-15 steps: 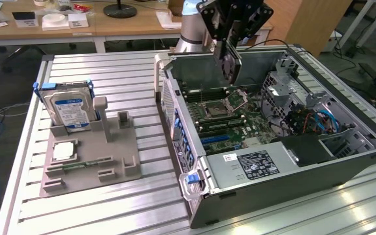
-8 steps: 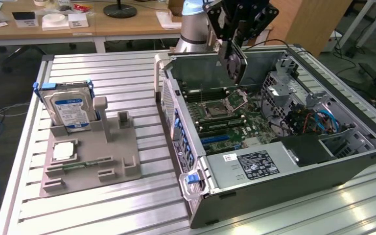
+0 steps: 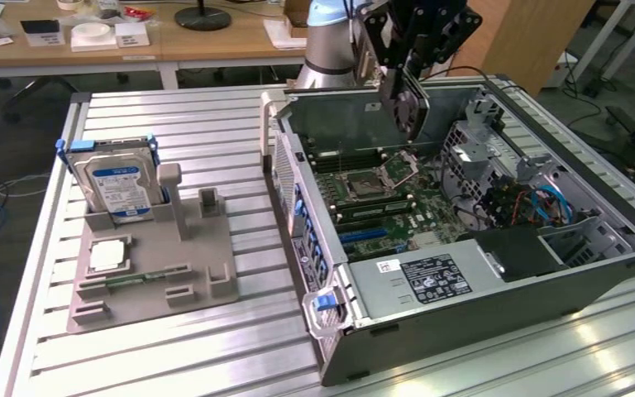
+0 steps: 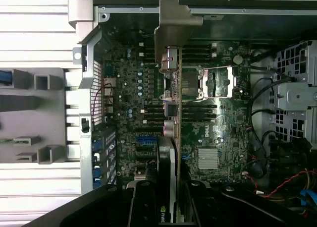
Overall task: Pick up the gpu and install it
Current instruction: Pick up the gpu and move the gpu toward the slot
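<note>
Tool (image 3: 402, 76) clasps the gpu (image 3: 410, 112) above the case (image 3: 483, 318); wrist view adds the motherboard (image 4: 218, 133) beneath.

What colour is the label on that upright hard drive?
The label on the hard drive is blue and white, clearest in the exterior view.

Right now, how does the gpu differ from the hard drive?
Look: the gpu is dark; the hard drive is silver with a blue-white label.
Place: the gpu hangs in the gripper above the open computer case; the hard drive stands in the grey holder on the table.
Both are flat and set on edge.
</note>
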Controlling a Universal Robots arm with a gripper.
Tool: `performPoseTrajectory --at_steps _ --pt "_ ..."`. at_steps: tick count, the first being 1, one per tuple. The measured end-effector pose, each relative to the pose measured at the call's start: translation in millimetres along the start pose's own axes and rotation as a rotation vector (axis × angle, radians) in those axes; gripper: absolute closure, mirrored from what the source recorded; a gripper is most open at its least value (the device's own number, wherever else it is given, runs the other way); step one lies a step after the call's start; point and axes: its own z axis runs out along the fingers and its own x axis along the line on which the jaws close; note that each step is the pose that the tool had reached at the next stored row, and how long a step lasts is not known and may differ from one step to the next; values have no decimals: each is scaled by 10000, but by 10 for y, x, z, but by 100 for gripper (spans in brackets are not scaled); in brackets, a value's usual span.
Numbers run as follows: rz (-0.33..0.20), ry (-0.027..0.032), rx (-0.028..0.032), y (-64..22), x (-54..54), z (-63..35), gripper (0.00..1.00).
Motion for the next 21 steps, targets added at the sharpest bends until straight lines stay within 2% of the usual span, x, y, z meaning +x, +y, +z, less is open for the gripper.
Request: performPoseTrajectory --at_steps 7,16,21 --pt "-7 0 0 2 -92 2 73" --pt "-7 0 -1 2 -97 2 73" --pt "-43 1 -6 4 -173 3 73"
